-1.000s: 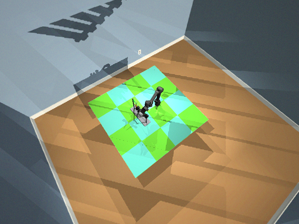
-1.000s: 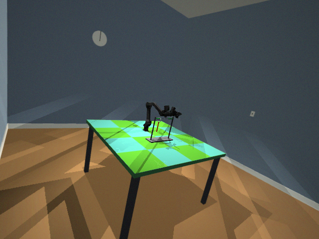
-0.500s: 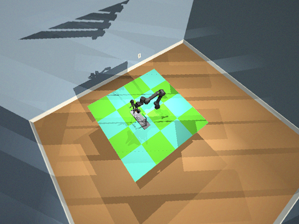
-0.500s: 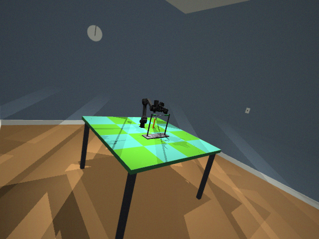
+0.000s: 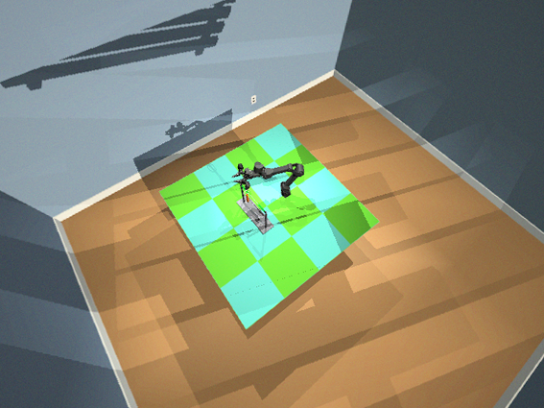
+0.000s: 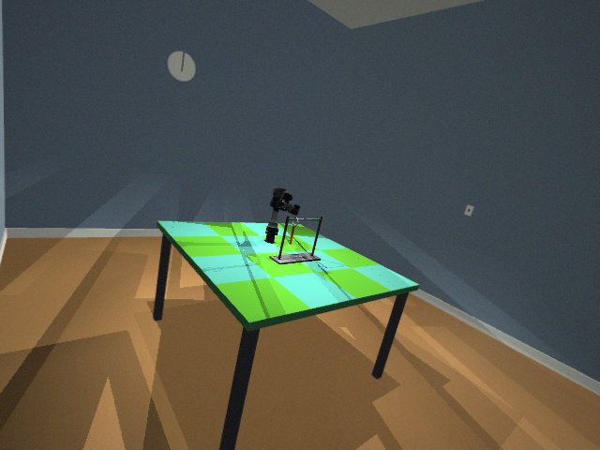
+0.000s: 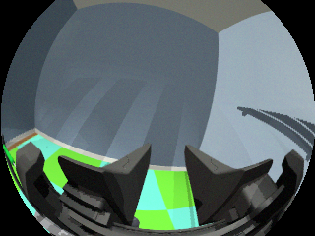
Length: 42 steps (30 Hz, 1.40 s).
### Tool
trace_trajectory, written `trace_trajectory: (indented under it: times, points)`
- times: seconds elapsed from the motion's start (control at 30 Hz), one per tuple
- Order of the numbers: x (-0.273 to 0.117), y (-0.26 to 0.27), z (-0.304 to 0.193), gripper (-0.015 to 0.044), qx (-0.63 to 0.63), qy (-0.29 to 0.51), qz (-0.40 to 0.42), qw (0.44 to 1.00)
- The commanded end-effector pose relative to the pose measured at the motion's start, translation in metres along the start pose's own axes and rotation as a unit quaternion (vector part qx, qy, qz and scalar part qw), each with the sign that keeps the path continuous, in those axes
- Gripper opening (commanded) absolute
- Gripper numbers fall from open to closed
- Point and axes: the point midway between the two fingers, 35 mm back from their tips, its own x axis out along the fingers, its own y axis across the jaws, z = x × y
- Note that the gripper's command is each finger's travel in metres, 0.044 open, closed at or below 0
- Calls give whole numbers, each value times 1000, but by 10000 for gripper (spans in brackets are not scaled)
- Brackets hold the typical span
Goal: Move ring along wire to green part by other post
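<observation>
Orange handle (image 6: 291,235) hanging under ring on wire by left post (image 6: 283,237), above grey base plate (image 6: 295,258) on checkered desk (image 6: 251,285). Likely light, rigid, thin; best pinching mid-handle. Gripper (image 7: 168,172) pointing at wall, jaws partly spread, gripping nothing.

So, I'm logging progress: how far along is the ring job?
Done: nothing confirmable; the orange handle hangs beside one post, untouched. In hand: nothing, the gripper is open, raised, facing the wall. Left: grasp, slide, release, if that post is the start.
</observation>
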Motion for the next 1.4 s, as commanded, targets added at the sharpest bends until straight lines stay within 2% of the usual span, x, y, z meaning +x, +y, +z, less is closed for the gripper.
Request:
trace_trajectory:
  times: [0.0,0.17,0.37,0.73,0.97,1.13,1.37]
  points:
    - [-14,-19,-10,160,9,16,-19,1000]
    - [-30,-20,-37,160,20,47,-6,999]
    - [-64,-2,-96,160,57,102,37,993]
    - [-139,48,-183,160,159,175,110,965]
    - [-181,84,-213,160,224,188,147,945]
    - [-186,91,-214,160,230,183,157,943]
    - [-162,92,-202,160,167,177,158,957]
